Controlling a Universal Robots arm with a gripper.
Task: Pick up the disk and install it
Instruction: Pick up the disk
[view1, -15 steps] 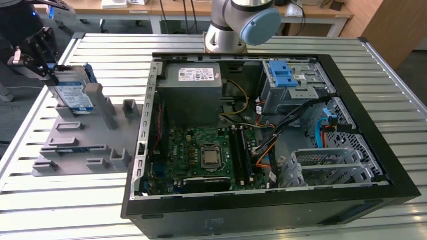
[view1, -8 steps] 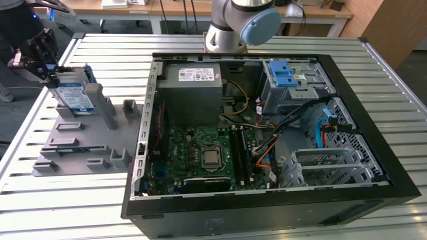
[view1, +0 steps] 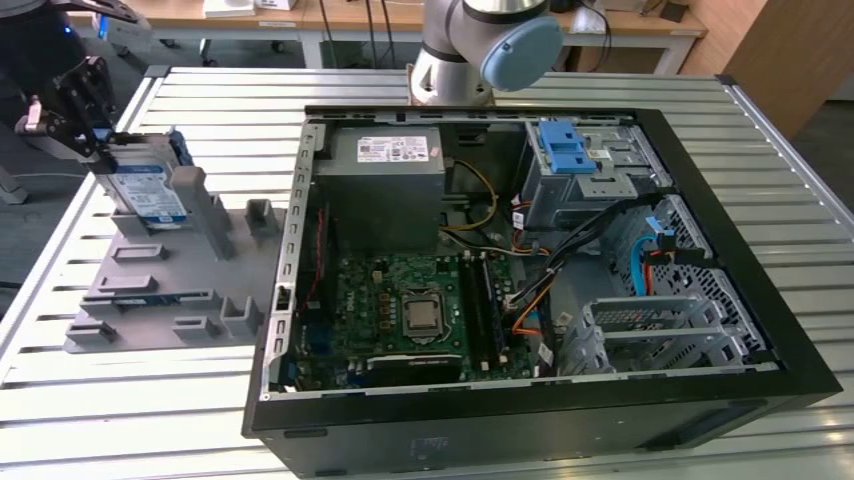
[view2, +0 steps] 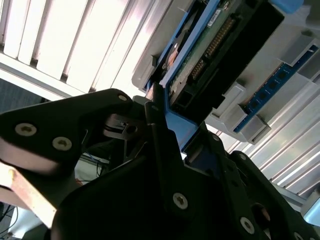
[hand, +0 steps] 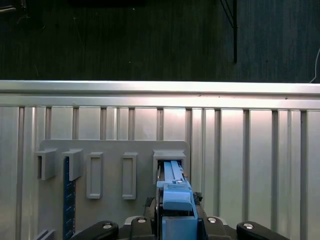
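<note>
Item: flat silver hard disk (view1: 144, 195) in a blue plastic carrier, upright in the grey slotted holder (view1: 174, 290) on the slatted metal desk (view1: 134, 420). Black tool (view1: 96, 140) clamped on its carrier. Step: pick-up. We judge freeing it calls for a straight pull.

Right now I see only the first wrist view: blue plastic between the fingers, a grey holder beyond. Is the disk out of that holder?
Observer: No. In the exterior view the disk stands on edge in the grey holder, outside the computer case.
Operator: Is the gripper gripping it?
Observer: Yes. In the second wrist view the gripper is shut on its blue frame.
Operator: Which face shows there?
Observer: Its green circuit-board side, connector included.
</note>
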